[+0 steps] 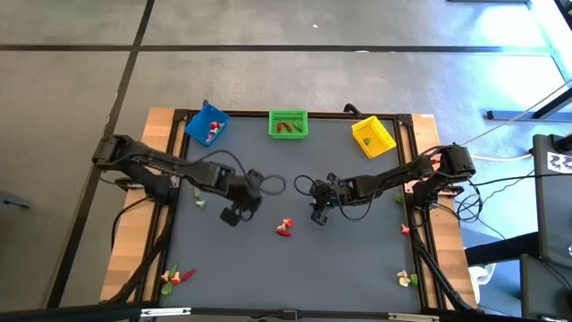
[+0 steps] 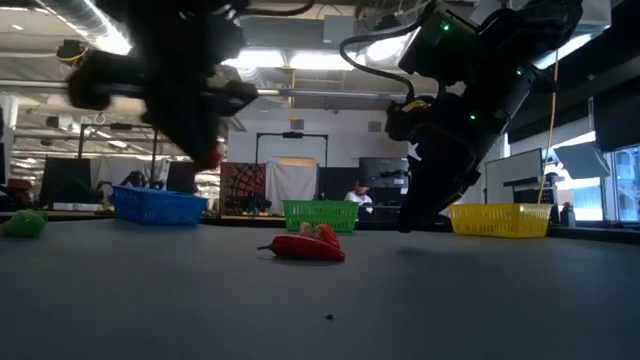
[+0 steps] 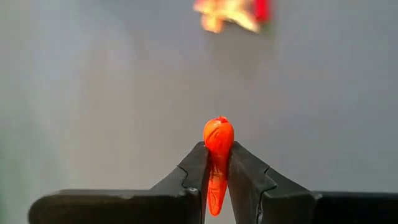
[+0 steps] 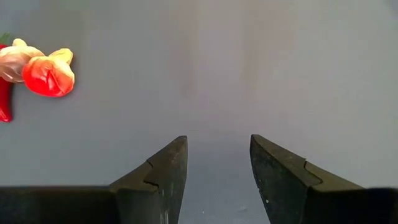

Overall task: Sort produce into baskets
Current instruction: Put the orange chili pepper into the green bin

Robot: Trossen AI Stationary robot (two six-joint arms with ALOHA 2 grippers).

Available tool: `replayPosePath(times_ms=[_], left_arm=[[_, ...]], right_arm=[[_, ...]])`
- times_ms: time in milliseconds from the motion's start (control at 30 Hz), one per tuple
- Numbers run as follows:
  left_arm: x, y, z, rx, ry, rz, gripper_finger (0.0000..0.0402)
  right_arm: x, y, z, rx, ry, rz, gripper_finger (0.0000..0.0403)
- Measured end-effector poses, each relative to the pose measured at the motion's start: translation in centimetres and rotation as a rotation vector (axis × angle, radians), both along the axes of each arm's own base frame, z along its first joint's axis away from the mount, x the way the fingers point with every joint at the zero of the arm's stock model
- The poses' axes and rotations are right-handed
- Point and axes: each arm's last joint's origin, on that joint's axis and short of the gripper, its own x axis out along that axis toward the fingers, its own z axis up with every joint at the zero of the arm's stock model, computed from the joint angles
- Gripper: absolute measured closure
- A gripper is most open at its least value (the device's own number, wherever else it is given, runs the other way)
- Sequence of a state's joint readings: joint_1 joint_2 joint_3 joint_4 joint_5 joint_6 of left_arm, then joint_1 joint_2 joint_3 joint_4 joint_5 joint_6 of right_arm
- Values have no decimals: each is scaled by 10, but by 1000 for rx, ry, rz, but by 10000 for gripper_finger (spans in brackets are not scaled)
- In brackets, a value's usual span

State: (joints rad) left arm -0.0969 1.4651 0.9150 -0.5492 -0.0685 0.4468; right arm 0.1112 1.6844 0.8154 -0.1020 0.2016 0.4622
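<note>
My left gripper (image 1: 234, 215) is left of the table's middle, above the mat, shut on a small orange-red piece of produce (image 3: 218, 155). My right gripper (image 1: 319, 215) is open and empty right of the middle, over bare mat (image 4: 217, 149). A small heap of red and whitish produce (image 1: 284, 227) lies on the mat between the two grippers; it also shows in the low view (image 2: 305, 245) and the right wrist view (image 4: 38, 71). The blue basket (image 1: 206, 125), green basket (image 1: 288, 123) and yellow basket (image 1: 373, 136) stand along the far edge. My left gripper pinches the orange-red piece between its two fingers (image 3: 193, 174). The piece lies along the fingers, and its rounded end (image 3: 218, 132) sticks out past the fingertips. It is held clear of the mat.
More produce lies at the near left corner (image 1: 172, 277), the near right corner (image 1: 407, 279), the right edge (image 1: 405, 229) and by the left arm (image 1: 197, 199). Each basket holds some pieces. The mat's near middle is bare.
</note>
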Motion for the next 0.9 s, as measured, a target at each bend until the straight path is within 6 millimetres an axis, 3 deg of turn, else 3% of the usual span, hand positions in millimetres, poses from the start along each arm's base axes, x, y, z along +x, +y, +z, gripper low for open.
replayPosePath(times_ms=[633, 900], left_arm=[[22, 119, 30, 54, -485, 397, 359], [21, 156, 41, 38, -682, 562, 359]], right_arm=[[4, 0, 3, 5, -48, -1, 228], [8, 1, 6, 12, -110, -1, 228]])
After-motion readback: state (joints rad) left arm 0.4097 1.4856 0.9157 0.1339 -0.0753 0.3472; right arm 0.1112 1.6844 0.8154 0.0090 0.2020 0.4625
